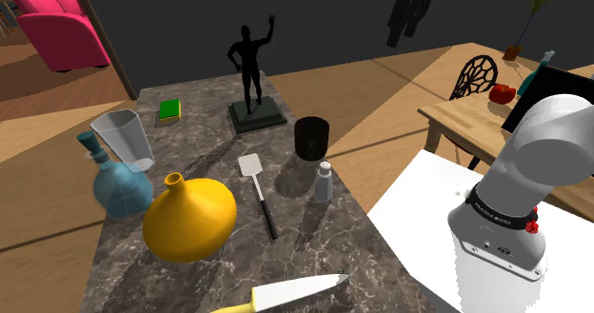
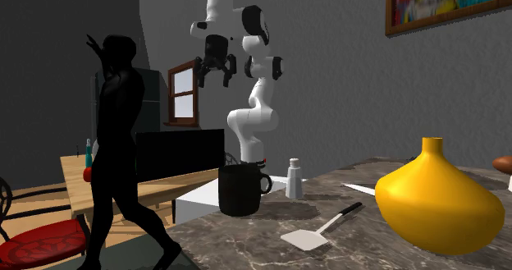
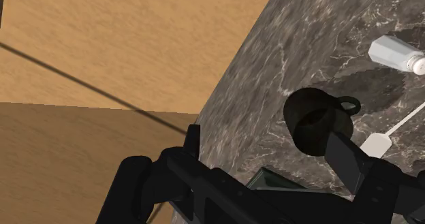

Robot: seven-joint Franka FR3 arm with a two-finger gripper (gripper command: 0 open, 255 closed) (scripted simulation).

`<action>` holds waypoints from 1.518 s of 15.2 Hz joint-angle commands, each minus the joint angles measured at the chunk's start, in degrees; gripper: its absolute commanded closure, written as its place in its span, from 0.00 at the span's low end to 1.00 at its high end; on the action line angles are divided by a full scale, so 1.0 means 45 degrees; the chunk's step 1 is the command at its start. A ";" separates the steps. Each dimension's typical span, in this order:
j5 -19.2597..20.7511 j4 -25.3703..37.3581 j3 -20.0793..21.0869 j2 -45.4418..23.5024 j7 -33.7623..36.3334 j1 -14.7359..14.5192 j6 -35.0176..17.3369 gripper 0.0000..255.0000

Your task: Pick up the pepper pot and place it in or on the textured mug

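The pepper pot is a small pale grey shaker with a white cap, upright on the dark marble table. Just behind it stands the black mug, upright, its handle toward the pot in the second exterior view. There the pepper pot and mug stand side by side, a small gap between them. My gripper hangs high above the table's far side, open, with nothing between its fingers. In the wrist view the mug and pepper pot lie far below, beyond the fingers.
A white-headed spatula lies beside the pot. A yellow vase, blue flask, clear glass, green sponge, black statue and knife share the table. A wooden table stands to the right.
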State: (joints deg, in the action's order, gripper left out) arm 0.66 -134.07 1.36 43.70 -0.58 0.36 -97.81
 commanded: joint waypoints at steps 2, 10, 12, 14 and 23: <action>-0.0147 -0.0227 0.0160 -0.0057 0.0143 -0.0106 -0.0205 0.00; -0.1389 -0.1667 0.1499 -0.0951 0.1244 -0.1042 -0.1992 0.00; -0.1705 -0.1916 0.1847 -0.1303 0.1508 -0.1295 -0.2479 0.00; -0.2019 -0.2118 0.2201 -0.1708 0.1765 -0.1546 -0.2982 0.00; -0.3272 -0.2406 0.3853 -0.4166 0.2874 -0.2605 -0.5370 0.00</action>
State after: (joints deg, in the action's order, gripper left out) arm -13.39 -144.99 17.62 26.40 11.48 -10.72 -120.71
